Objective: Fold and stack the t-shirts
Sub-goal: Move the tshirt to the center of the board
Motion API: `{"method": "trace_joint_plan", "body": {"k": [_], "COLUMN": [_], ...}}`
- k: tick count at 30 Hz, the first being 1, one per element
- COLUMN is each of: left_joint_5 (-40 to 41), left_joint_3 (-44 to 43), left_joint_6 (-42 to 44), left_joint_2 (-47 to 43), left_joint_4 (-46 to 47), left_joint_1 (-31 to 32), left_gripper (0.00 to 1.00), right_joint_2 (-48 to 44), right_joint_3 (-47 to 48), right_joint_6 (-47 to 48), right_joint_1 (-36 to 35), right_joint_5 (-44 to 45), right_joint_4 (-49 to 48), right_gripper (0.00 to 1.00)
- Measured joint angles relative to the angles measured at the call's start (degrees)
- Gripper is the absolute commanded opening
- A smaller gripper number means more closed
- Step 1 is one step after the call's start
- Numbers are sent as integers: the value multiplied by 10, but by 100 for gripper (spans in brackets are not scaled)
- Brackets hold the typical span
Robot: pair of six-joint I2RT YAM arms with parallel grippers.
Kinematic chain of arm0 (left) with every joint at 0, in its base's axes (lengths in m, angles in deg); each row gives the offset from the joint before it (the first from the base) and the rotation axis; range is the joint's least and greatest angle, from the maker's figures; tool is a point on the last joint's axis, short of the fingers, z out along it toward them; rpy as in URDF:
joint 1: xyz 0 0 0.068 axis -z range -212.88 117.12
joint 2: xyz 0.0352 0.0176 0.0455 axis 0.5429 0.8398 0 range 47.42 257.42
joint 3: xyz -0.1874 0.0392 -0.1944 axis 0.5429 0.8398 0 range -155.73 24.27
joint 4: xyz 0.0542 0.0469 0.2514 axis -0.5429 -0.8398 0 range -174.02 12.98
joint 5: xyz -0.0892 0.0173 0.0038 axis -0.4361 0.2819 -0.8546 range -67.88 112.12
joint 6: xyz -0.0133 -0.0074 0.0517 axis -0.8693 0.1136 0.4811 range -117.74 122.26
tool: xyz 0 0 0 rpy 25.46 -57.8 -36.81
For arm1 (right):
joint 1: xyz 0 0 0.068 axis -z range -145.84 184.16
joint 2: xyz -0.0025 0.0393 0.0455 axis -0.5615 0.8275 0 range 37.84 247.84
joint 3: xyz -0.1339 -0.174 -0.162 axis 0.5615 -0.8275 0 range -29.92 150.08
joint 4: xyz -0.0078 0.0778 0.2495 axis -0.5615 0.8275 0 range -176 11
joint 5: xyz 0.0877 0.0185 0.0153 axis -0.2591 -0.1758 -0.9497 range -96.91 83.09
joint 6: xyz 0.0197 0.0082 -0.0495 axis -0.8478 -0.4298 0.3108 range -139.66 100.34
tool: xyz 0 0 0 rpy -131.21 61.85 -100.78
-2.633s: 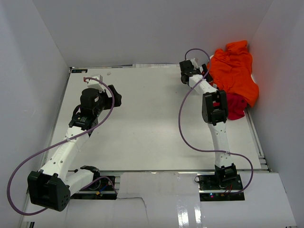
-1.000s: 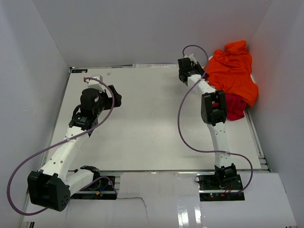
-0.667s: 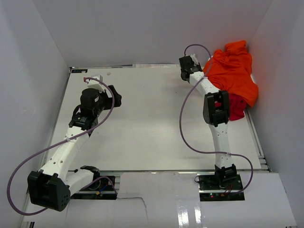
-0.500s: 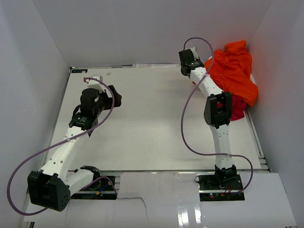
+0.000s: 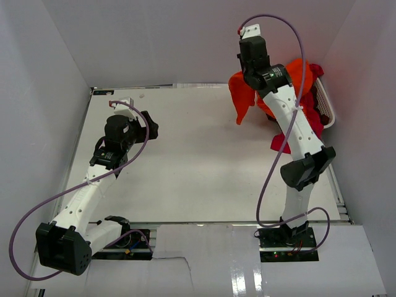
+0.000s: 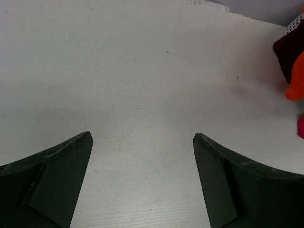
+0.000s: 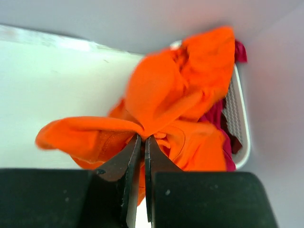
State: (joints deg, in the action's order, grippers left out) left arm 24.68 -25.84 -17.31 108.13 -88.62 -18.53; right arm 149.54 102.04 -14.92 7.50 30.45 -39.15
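Pinched at a bunched fold by the firmly closed right gripper [image 7: 141,142], one orange t-shirt [image 7: 161,95] is held up beside the single white basket [image 7: 236,109] at the far right corner of the table [image 5: 185,161]. One crimson shirt [image 7: 217,115] and, seemingly, one maroon shirt [image 6: 290,50] are seen lying in it. The left gripper [image 6: 142,175] is spread wide over the table.

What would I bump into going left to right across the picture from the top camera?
left gripper → orange t-shirt → white laundry basket
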Motion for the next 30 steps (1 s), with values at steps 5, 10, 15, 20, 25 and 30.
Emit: {"method": "trace_joint_plan", "body": {"k": [5, 10, 15, 20, 25, 30], "left_joint_5": [0, 0, 0, 3, 7, 1], "left_joint_3": [0, 0, 0, 0, 0, 0], "left_joint_6": [0, 0, 0, 0, -3, -6], "left_joint_2": [0, 0, 0, -3, -11, -10], "left_joint_4": [0, 0, 0, 0, 1, 1], "left_joint_1": [0, 0, 0, 0, 0, 0], "left_gripper": [98, 98, 98, 98, 98, 98], "right_joint_2": [-45, -144, -241, -238, -228, -333], "right_joint_3": [59, -6, -115, -94, -33, -189], "right_joint_6": [2, -30, -76, -101, -120, -165], "right_joint_1": [-94, -132, -120, -120, -120, -94], "right_joint_5": [-48, -161, -243, -320, -349, -312], "right_joint_4": [10, 5, 0, 24, 36, 37], "right_gripper": [8, 8, 8, 8, 8, 8]}}
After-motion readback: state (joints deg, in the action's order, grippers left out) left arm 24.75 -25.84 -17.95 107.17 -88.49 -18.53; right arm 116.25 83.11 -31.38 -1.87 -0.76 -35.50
